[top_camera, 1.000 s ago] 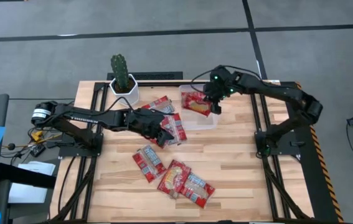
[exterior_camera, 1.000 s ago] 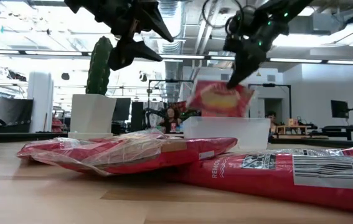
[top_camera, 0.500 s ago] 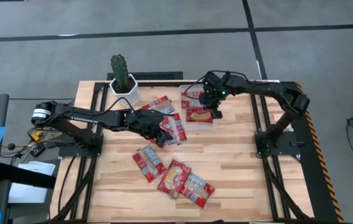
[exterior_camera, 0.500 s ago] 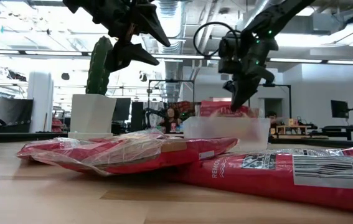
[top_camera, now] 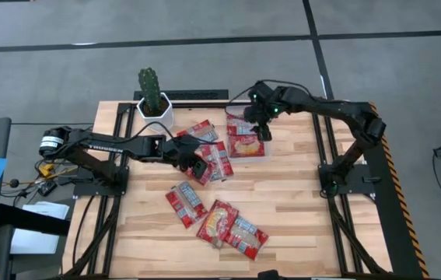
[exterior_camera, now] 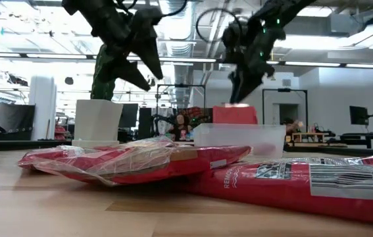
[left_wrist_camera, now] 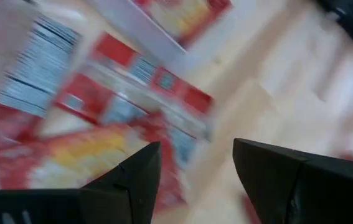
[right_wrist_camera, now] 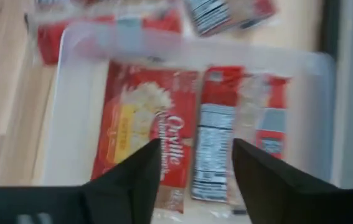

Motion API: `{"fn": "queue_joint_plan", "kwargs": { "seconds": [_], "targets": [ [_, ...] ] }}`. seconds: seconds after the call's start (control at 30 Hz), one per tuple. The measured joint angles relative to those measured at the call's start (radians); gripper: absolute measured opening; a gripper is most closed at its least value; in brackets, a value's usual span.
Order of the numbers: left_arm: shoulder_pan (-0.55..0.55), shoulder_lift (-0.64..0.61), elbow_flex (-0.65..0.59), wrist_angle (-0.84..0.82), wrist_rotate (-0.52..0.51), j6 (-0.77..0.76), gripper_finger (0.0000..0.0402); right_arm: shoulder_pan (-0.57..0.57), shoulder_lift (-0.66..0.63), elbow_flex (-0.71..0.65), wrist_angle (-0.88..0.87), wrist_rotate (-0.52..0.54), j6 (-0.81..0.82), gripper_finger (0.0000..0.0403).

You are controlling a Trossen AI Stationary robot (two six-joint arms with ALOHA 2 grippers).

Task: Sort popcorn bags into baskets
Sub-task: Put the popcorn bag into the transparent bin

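Observation:
The clear basket [top_camera: 231, 117] stands at the far middle of the table, with two red popcorn bags in it: one shows a popcorn picture [right_wrist_camera: 144, 134], the other a label panel [right_wrist_camera: 225, 134]. My right gripper [top_camera: 262, 124] hovers open just above them, touching nothing. My left gripper [top_camera: 197, 163] hangs open over a pile of popcorn bags [top_camera: 212, 153] left of the basket, its fingers [left_wrist_camera: 132, 180] clear of the packets. More bags [top_camera: 220, 224] lie flat toward the near edge.
A white pot with a cactus [top_camera: 154, 105] stands at the far left, close to the pile. Bare wood [top_camera: 298, 194] stretches over the table's right half. Black frame rails [top_camera: 325, 171] run along both sides.
My right gripper has lowered the popcorn-picture bag into the basket, opened and let it go. The bag now lies in the basket beside the other one. My left gripper has tipped a little over the pile.

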Motion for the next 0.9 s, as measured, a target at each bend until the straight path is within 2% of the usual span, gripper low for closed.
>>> {"fn": "queue_joint_plan", "kwargs": {
  "seconds": [0.13,0.3,0.47,0.6,0.73,0.9],
  "targets": [
    [0.050,0.002,-0.047,0.069,-0.131,0.066,0.0188,-0.002,-0.025,0.084,-0.036,0.026,0.070,0.0253],
    [0.142,0.002,-0.144,0.228,-0.260,0.144,0.0164,-0.001,-0.096,0.118,-0.041,0.026,0.114,0.0240],
    [0.225,0.002,-0.236,0.426,-0.269,0.179,0.0089,-0.002,-0.162,0.118,-0.043,0.048,0.192,0.0211],
    [0.273,0.004,-0.254,0.456,-0.279,0.194,0.0013,-0.002,-0.208,0.118,-0.041,0.048,0.231,0.0185],
    [0.294,0.065,-0.254,0.474,-0.270,0.212,0.0008,0.001,-0.231,0.117,-0.042,0.046,0.285,0.0160],
    [0.282,0.201,-0.218,0.496,-0.267,0.231,0.0001,0.000,-0.244,0.117,-0.042,0.045,0.334,0.0131]
  ]
}}
